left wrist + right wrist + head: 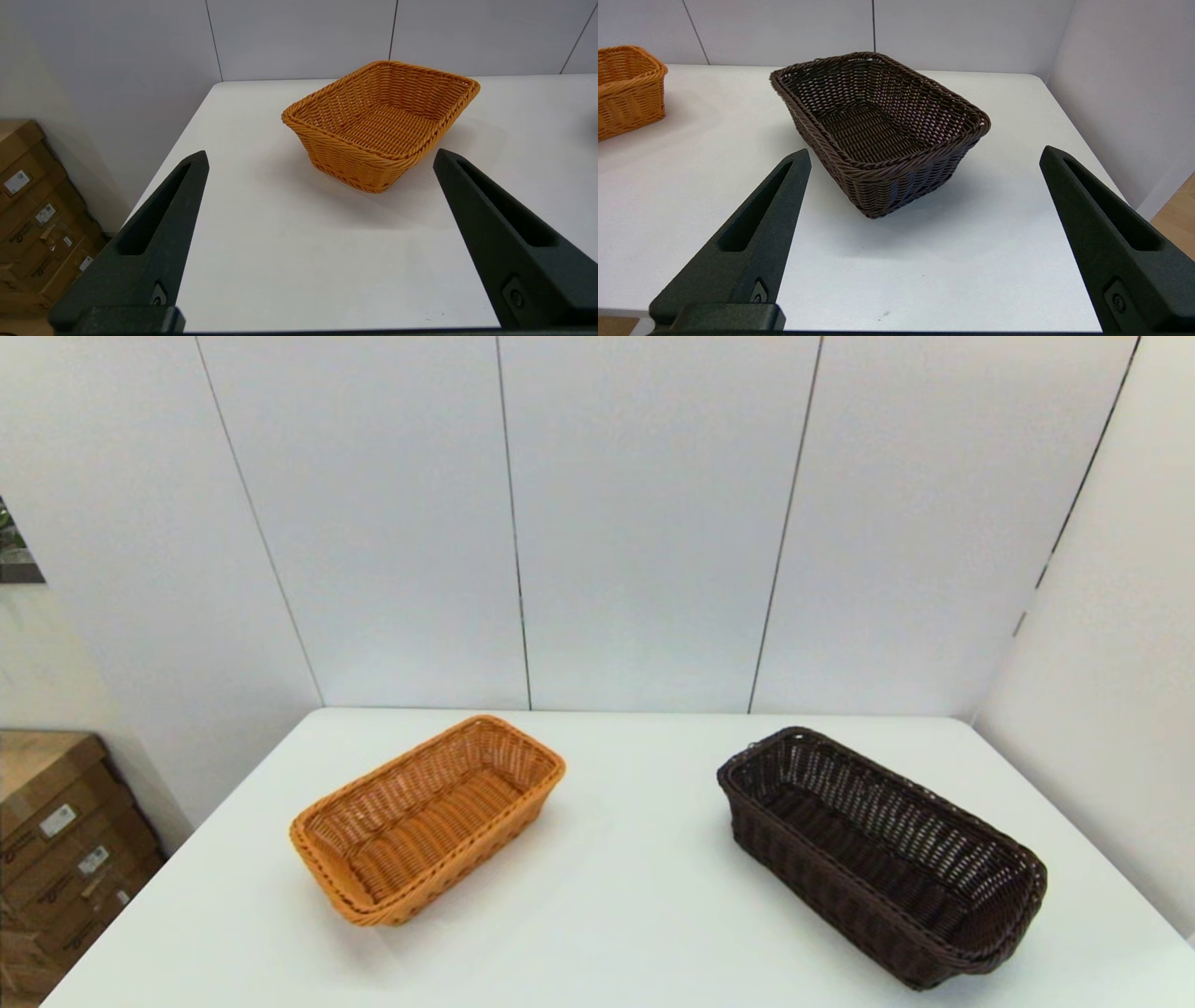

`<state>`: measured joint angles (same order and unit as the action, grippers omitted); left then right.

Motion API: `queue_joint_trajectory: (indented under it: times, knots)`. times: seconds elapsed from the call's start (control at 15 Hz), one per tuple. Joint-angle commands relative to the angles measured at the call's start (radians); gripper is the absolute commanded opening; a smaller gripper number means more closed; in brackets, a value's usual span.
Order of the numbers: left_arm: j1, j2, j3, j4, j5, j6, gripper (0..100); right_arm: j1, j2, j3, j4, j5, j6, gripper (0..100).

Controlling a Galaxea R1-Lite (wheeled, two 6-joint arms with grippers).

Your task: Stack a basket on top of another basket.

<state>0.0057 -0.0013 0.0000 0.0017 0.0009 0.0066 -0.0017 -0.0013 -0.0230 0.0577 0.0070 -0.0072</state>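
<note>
The dark brown basket (882,851) stands empty on the right half of the white table, also seen as the dark basket (878,126) in the right wrist view. The orange-tan basket (429,814) stands empty on the left half, apart from it; it fills the left wrist view as the orange basket (380,121) and shows as an orange corner (626,88) in the right wrist view. My left gripper (320,156) hangs open short of the orange basket, near the table's front edge. My right gripper (924,154) hangs open short of the dark basket. Neither arm shows in the head view.
The white table (635,896) is backed by grey wall panels, with a side wall close on the right. Cardboard boxes (56,849) are stacked on the floor off the table's left edge, seen as boxes (32,210) from the left wrist.
</note>
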Motion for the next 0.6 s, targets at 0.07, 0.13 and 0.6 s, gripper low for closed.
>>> queue_joint_trajectory:
  times: [0.07,0.13,0.6]
  knots:
    - [0.0,0.0,0.0,0.0,0.001,-0.008,100,0.0,0.001,0.0,0.001,0.001,0.0,100]
    - [0.0,0.001,0.0,0.0,0.001,-0.008,100,0.0,0.001,0.0,0.001,0.001,0.0,100]
    - [0.0,0.0,-0.014,0.0,0.004,-0.01,100,0.0,0.001,0.0,0.001,0.001,0.0,100]
